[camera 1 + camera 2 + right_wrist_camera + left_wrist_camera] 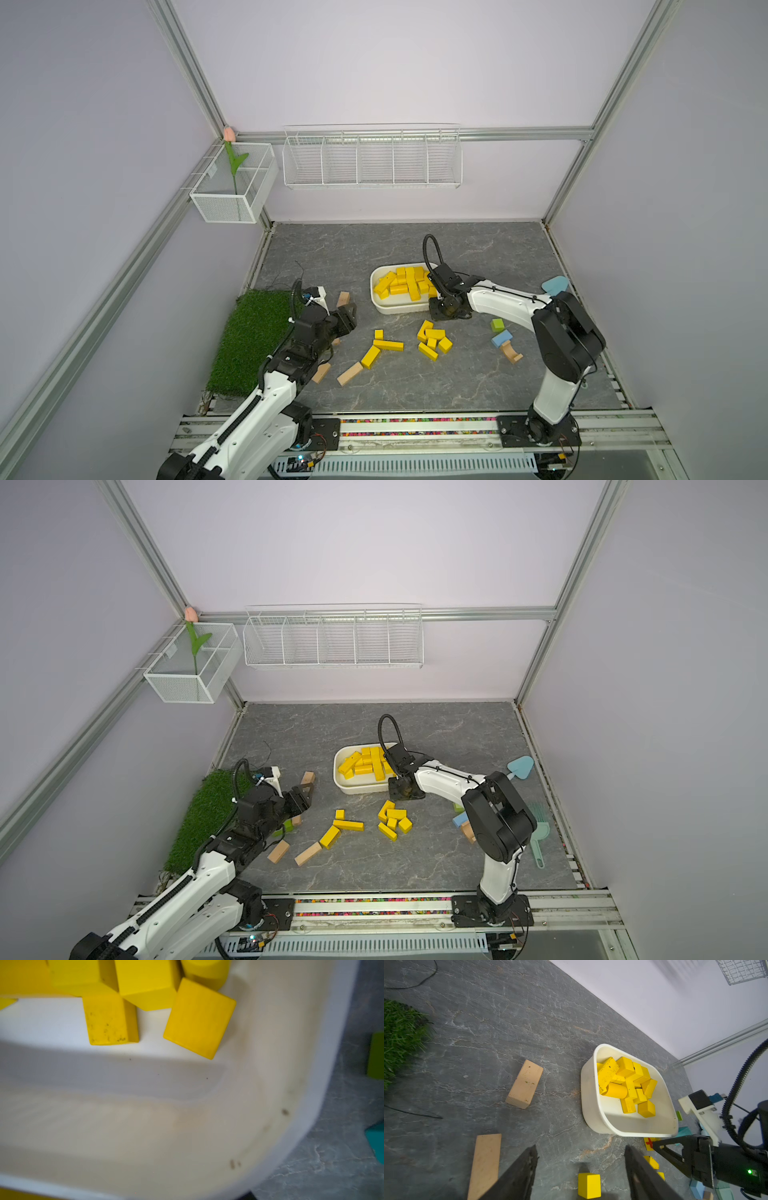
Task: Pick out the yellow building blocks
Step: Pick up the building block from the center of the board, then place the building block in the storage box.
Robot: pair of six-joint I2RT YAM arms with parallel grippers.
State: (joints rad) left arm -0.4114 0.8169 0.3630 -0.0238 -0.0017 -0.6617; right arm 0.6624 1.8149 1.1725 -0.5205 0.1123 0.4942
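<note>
Many yellow building blocks (405, 282) (368, 762) (627, 1082) (145, 980) are piled in a white tray (373, 286) (337, 766) (586, 1095) (291, 1064). More lie loose on the grey table in front of it: a cluster (434, 338) (392, 818), and bars with a small cube (382, 347) (345, 825). My left gripper (348, 318) (305, 796) (581, 1148) hovers open and empty left of them, a yellow cube (589, 1185) lying below its gap. My right gripper (446, 313) (405, 791) points down at the tray's near right corner. Its finger (670, 1153) reaches a yellow block with a red cross (648, 1144); its jaws are hidden.
Plain tan blocks (349, 373) (321, 372) (343, 298) lie near my left arm, beside a grass mat (249, 340). A green block (497, 325), a blue block (501, 338) and a tan arch (512, 352) sit by my right arm. A blue shovel (555, 286) lies at the right edge.
</note>
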